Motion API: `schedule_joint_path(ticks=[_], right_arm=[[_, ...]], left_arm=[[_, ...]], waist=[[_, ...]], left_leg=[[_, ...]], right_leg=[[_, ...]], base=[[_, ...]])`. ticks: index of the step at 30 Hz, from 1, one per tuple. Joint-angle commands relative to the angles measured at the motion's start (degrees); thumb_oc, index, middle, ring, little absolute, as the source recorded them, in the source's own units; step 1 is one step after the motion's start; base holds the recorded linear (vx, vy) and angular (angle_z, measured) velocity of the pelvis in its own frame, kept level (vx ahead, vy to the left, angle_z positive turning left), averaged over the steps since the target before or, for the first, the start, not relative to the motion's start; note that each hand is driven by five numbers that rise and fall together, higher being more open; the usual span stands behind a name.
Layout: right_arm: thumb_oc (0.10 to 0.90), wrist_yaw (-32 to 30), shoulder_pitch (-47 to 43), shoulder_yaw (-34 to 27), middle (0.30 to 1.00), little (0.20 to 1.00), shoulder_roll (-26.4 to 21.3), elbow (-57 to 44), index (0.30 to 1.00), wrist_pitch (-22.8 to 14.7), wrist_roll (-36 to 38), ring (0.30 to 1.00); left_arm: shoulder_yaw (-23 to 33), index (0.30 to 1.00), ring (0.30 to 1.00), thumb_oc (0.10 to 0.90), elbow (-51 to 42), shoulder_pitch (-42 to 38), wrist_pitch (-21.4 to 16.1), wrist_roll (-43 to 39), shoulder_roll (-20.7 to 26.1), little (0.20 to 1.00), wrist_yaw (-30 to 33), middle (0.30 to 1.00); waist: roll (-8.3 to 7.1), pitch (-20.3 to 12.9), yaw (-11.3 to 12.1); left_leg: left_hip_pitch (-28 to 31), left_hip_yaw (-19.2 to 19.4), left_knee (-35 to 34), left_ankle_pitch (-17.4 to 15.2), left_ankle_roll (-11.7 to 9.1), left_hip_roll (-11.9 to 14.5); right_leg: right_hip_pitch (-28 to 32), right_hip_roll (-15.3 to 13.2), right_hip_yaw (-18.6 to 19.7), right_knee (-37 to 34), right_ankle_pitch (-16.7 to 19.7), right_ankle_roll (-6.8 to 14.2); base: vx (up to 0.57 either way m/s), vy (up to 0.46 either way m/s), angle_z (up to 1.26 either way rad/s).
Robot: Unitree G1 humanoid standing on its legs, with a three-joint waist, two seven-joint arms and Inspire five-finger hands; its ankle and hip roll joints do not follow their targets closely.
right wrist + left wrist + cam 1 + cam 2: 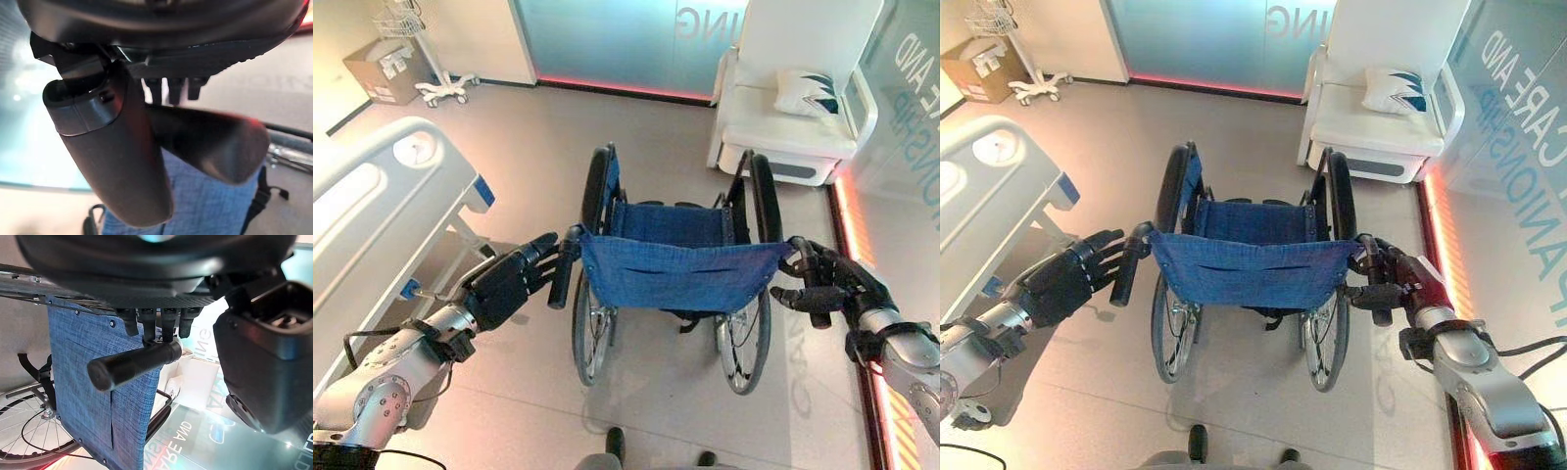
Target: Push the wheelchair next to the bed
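From the left eye view, the wheelchair [675,269] stands in the middle of the floor with its blue back toward the robot, the bed [382,211] off to its left and well apart from it. The left hand [509,279] reaches toward the left push handle [563,266], its fingers nearly straight, with the tips at or just short of the grip — not wrapped round it. The right hand [827,284] is at the right push handle [808,279], with its fingers still mostly spread around the grip. Beyond the wheelchair, a white armchair [793,98] with a cushion [808,93] stands by the glass wall; a cardboard box [386,69] and a wheeled stand [426,54] sit in the far left corner.

The right eye view gives the same layout: the wheelchair's big wheels are on the floor and the bed's footboard corner is near the left wheel but not touching it.

In the left wrist view, the fingers [156,320] are stretched out above the black grip [134,364], which juts out from the blue back — the thumb [264,367] stands apart from it, so the hand is open.

In the right wrist view, the thumb [117,152] crosses over the dark grip [210,147] and the fingers come round behind it: this hand is still open around the handle.
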Motion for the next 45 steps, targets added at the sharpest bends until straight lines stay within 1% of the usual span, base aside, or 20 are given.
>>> schedule_joint_path(ticks=[1, 2, 3, 8, 9, 10, 11, 12, 15, 18, 20, 22, 23, 24, 28, 32, 34, 38, 42, 45], right_arm=[[0.800, -7.0, -8.5, 0.2, 0.900, 0.900, -4.4, 2.1, 0.900, -6.8, -1.0, 0.900], [0.800, -6.7, -8.8, 0.5, 0.900, 0.900, -4.1, 2.6, 0.900, -6.2, 0.4, 0.900], [0.800, -6.7, -8.8, 0.6, 0.900, 0.900, -4.0, 2.8, 0.900, -6.0, 0.7, 0.900], [0.800, -6.9, -9.1, 2.5, 0.900, 0.900, -2.9, 6.1, 0.900, -2.5, 2.1, 0.900], [0.671, -7.3, -9.6, 3.3, 0.707, 0.707, -2.8, 6.9, 0.707, -2.3, 2.2, 0.707], [0.555, -7.8, -10.2, 4.0, 0.533, 0.533, -2.7, 7.7, 0.533, -2.2, 2.7, 0.533], [0.532, -7.8, -10.4, 4.2, 0.498, 0.498, -2.7, 7.8, 0.498, -2.2, 2.7, 0.498], [0.400, -8.1, -11.3, 4.9, 0.300, 0.300, -2.8, 8.5, 0.300, -2.0, 3.0, 0.300], [0.400, -8.7, -13.8, 6.5, 0.300, 0.300, -3.2, 9.8, 0.300, -2.4, 4.1, 0.300], [0.400, -9.2, -14.8, 7.1, 0.300, 0.300, -3.4, 10.1, 0.300, -2.6, 4.6, 0.300], [0.400, -9.7, -15.0, 7.1, 0.300, 0.300, -3.6, 9.7, 0.300, -2.4, 5.1, 0.300], [0.400, -10.2, -14.9, 7.2, 0.300, 0.300, -4.3, 9.1, 0.300, -2.3, 6.0, 0.300], [0.400, -10.2, -14.9, 7.2, 0.300, 0.300, -4.3, 9.1, 0.300, -2.3, 6.0, 0.300], [0.400, -10.3, -14.7, 7.1, 0.300, 0.300, -5.2, 8.8, 0.300, -2.5, 7.0, 0.300], [0.400, -10.7, -14.7, 7.7, 0.300, 0.300, -6.4, 8.5, 0.300, -2.7, 8.6, 0.300], [0.400, -10.8, -14.7, 8.1, 0.300, 0.300, -7.1, 8.6, 0.300, -3.4, 9.4, 0.300], [0.400, -11.1, -15.1, 8.8, 0.300, 0.300, -7.4, 8.9, 0.300, -4.0, 9.9, 0.300], [0.400, -11.4, -15.3, 9.5, 0.300, 0.300, -7.8, 8.7, 0.300, -4.5, 10.2, 0.300], [0.400, -11.4, -14.9, 9.9, 0.300, 0.300, -8.0, 8.8, 0.300, -5.0, 10.6, 0.300], [0.400, -11.1, -14.9, 10.0, 0.300, 0.300, -7.8, 9.0, 0.300, -4.9, 10.5, 0.300]], left_arm=[[-2.5, 0.900, 0.900, 0.800, -5.1, -7.8, -5.0, -4.1, -0.4, 0.900, -3.3, 0.900], [-2.5, 0.900, 0.900, 0.800, -5.0, -7.9, -4.5, -4.0, -0.4, 0.900, -3.5, 0.900], [-2.6, 0.900, 0.900, 0.800, -4.9, -8.0, -4.5, -3.9, -0.4, 0.900, -3.6, 0.900], [-2.9, 0.900, 0.900, 0.800, -4.9, -8.5, -3.8, -3.8, -0.5, 0.900, -4.2, 0.900], [-3.1, 0.900, 0.900, 0.800, -5.0, -8.7, -3.6, -3.8, -0.4, 0.900, -4.1, 0.900], [-3.5, 0.900, 0.900, 0.800, -4.9, -9.1, -3.4, -3.5, -0.3, 0.900, -4.0, 0.900], [-3.6, 0.900, 0.900, 0.800, -4.8, -9.2, -3.4, -3.5, -0.3, 0.900, -4.0, 0.900], [-4.1, 0.900, 0.900, 0.800, -4.6, -9.7, -3.3, -3.4, 0.0, 0.900, -4.0, 0.900], [-5.2, 0.900, 0.900, 0.800, -4.2, -10.8, -3.1, -2.7, 0.4, 0.900, -4.2, 0.900], [-5.5, 0.900, 0.900, 0.800, -4.0, -11.0, -1.8, -1.1, 1.0, 0.900, -4.8, 0.900], [-5.8, 0.900, 0.900, 0.800, -4.0, -10.9, 0.3, 1.3, 1.5, 0.900, -4.9, 0.900], [-6.2, 0.900, 0.900, 0.800, -3.3, -10.8, 3.6, 6.1, 3.0, 0.900, -6.8, 0.900], [-6.2, 0.900, 0.900, 0.800, -3.3, -10.8, 3.6, 6.1, 3.0, 0.900, -6.8, 0.900], [-6.3, 0.900, 0.900, 0.800, -3.1, -10.4, 5.6, 8.6, 5.2, 0.900, -7.0, 0.900], [-5.7, 0.900, 0.900, 0.800, -2.2, -10.4, 8.0, 6.2, 8.4, 0.900, -6.8, 0.900], [-6.2, 0.900, 0.900, 0.800, -2.1, -10.9, 10.1, 5.2, 10.3, 0.900, -9.0, 0.900], [-7.2, 0.900, 0.900, 0.800, -2.7, -11.6, 10.7, 5.1, 11.0, 0.900, -9.8, 0.900], [-8.9, 0.900, 0.900, 0.800, -3.9, -12.7, 11.5, 2.9, 11.6, 0.900, -9.1, 0.900], [-9.4, 0.900, 0.900, 0.800, -4.4, -13.0, 10.4, -2.5, 11.5, 0.900, -5.4, 0.900], [-9.7, 0.900, 0.900, 0.800, -4.4, -13.9, 8.2, -6.3, 10.6, 0.900, -2.5, 0.900]], waist=[[3.35, -3.6, 0.1], [3.40, -3.7, 0.3], [3.40, -3.7, 0.3], [3.41, -3.7, 0.8], [3.40, -3.7, 0.9], [3.39, -3.6, 1.1], [3.39, -3.6, 1.1], [3.41, -3.5, 1.3], [3.42, -3.3, 1.6], [3.43, -3.3, 1.8], [3.44, -3.3, 1.8], [3.57, -3.4, 1.8], [3.57, -3.4, 1.8], [3.73, -3.4, 1.8], [4.07, -3.5, 1.7], [4.36, -3.5, 1.6], [4.47, -3.6, 1.5], [4.60, -3.5, 1.3], [4.56, -3.7, 1.1], [4.41, -3.9, 0.9]], left_leg=[[2.6, 3.0, 0.2, -3.1, -4.0, 3.1], [2.6, 2.8, 0.2, -3.1, -4.0, 3.1], [2.6, 2.8, 0.2, -3.1, -4.0, 3.1], [2.6, 2.6, 0.2, -3.0, -4.0, 2.9], [2.6, 2.5, 0.2, -3.0, -4.0, 2.9], [2.5, 2.4, 0.2, -3.0, -4.0, 2.8], [2.5, 2.4, 0.2, -3.0, -4.0, 2.8], [2.5, 2.2, 0.2, -3.0, -4.0, 2.8], [2.5, 1.9, 0.3, -3.0, -4.0, 2.7], [2.5, 1.8, 0.4, -3.0, -4.1, 2.6], [2.5, 1.7, 0.4, -3.0, -4.1, 2.6], [2.5, 1.7, 0.4, -3.0, -4.0, 2.6], [2.5, 1.7, 0.4, -3.0, -4.0, 2.6], [2.5, 1.9, 0.4, -2.9, -4.0, 2.6], [2.6, 2.4, 0.4, -2.8, -4.0, 2.6], [2.7, 2.7, 0.4, -2.7, -4.1, 2.7], [2.6, 2.8, 0.4, -2.7, -4.1, 2.8], [2.7, 2.9, 0.4, -2.7, -4.1, 2.8], [3.1, 3.0, 0.2, -2.8, -4.1, 2.7], [3.2, 3.0, 0.2, -2.9, -4.2, 2.7]], right_leg=[[-2.5, -0.4, 0.2, 3.2, 0.0, -0.2], [-2.5, -0.4, 0.0, 3.2, 0.0, -0.1], [-2.5, -0.5, 0.0, 3.2, 0.0, -0.1], [-2.4, -0.7, -0.6, 3.5, -0.1, -0.1], [-2.4, -0.7, -0.7, 3.5, -0.1, -0.2], [-2.3, -0.7, -0.8, 3.5, -0.1, -0.2], [-2.3, -0.7, -0.8, 3.5, -0.1, -0.2], [-2.3, -0.7, -0.9, 3.6, -0.1, -0.2], [-2.3, -0.7, -1.0, 3.8, -0.2, -0.2], [-2.2, -0.6, -1.0, 3.9, -0.3, -0.2], [-2.2, -0.6, -1.1, 4.0, -0.3, -0.2], [-2.3, -0.5, -1.1, 4.0, -0.3, -0.2], [-2.3, -0.5, -1.1, 4.0, -0.3, -0.2], [-2.2, -0.4, -1.2, 4.0, -0.3, -0.2], [-2.1, -0.3, -1.4, 3.8, -0.2, -0.1], [-1.9, -0.3, -1.5, 3.6, -0.2, -0.1], [-2.0, -0.3, -1.6, 3.5, -0.1, -0.1], [-1.9, -0.2, -1.4, 3.4, -0.1, 0.0], [-1.6, -0.1, -1.3, 3.1, 0.0, 0.0], [-1.4, 0.0, -1.2, 2.9, -0.1, 0.0]], base=[[0.04, 0.010, 0.03], [0.04, 0.007, 0.03], [0.03, 0.002, 0.04], [0.03, 0.003, 0.04], [0.00, 0.000, 0.00], [0.02, 0.000, 0.03], [0.02, -0.003, 0.05], [0.02, -0.007, 0.07], [0.02, -0.007, 0.05], [0.01, -0.003, 0.01], [0.02, -0.012, 0.04], [0.01, -0.008, 0.06], [-0.01, -0.006, 0.04], [0.00, 0.000, 0.00], [0.00, 0.000, 0.00], [0.00, 0.000, 0.00], [0.00, 0.000, 0.00], [0.00, 0.000, 0.00], [0.00, 0.000, 0.00], [0.00, 0.000, 0.00]])
